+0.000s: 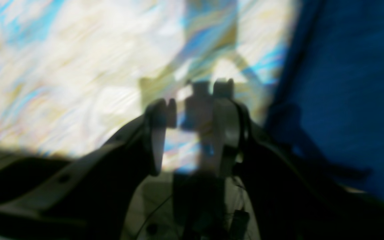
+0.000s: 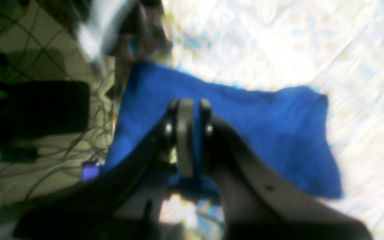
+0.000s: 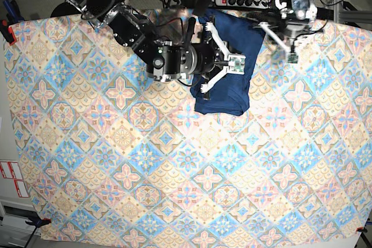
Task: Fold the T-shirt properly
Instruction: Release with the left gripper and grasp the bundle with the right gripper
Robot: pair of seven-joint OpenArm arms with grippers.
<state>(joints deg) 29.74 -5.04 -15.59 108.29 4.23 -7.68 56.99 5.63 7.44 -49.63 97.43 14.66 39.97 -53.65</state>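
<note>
The T-shirt [image 3: 228, 68], a soft, limp, light knit, lay folded at the far edge of the patterned desk [image 3: 145, 172]. The right claw [image 2: 188, 128] was clenched on its fabric; the left claw [image 1: 192, 100] hung released beside it. Edges and corners looked the best holds.

Both wrist views are smeared with blur. In the left wrist view the patterned surface [image 1: 78, 66] shows only as streaks, the T-shirt [image 1: 348, 93] is cut off by the right edge, and the left tool [image 1: 192, 100] is a dim silhouette whose opening cannot be judged. In the right wrist view the right tool [image 2: 188, 113] hides part of the T-shirt behind it. In the base view the right arm [image 3: 174, 59] covers the T-shirt's left part.
</note>
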